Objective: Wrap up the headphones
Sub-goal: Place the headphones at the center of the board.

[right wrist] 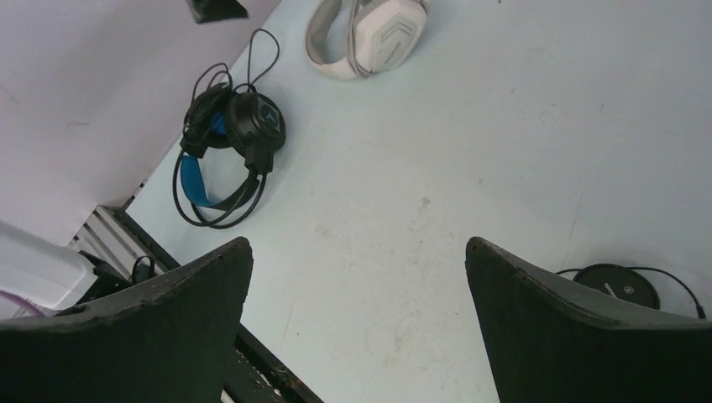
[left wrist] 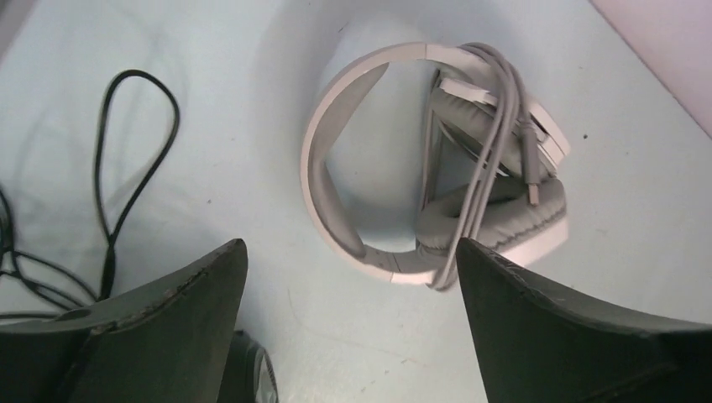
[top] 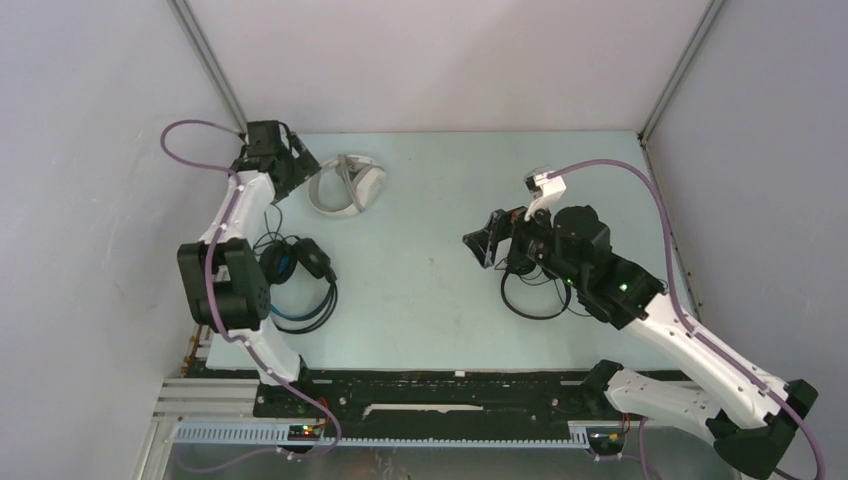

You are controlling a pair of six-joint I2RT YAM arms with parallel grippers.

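On pale blue table [top: 430, 330], white walls [top: 450, 60] on 3 sides: white headphones [top: 345, 185] at 11 o'clock; left gripper [left wrist: 351, 248], right gripper [right wrist: 359, 243] fingers apart.

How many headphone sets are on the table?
3. White headphones at the far left; black-and-blue headphones nearer, beside the left arm; slim black headphones right of centre, mostly hidden under the right arm.

White arms [top: 228, 212], purple cables [top: 657, 215], black joints [top: 225, 285] and end effectors [left wrist: 353, 252] [right wrist: 357, 243].

left arm [top: 232, 215]: stretched far left, jaws wide apart | right arm [top: 700, 350]: angled inward, jaws wide apart
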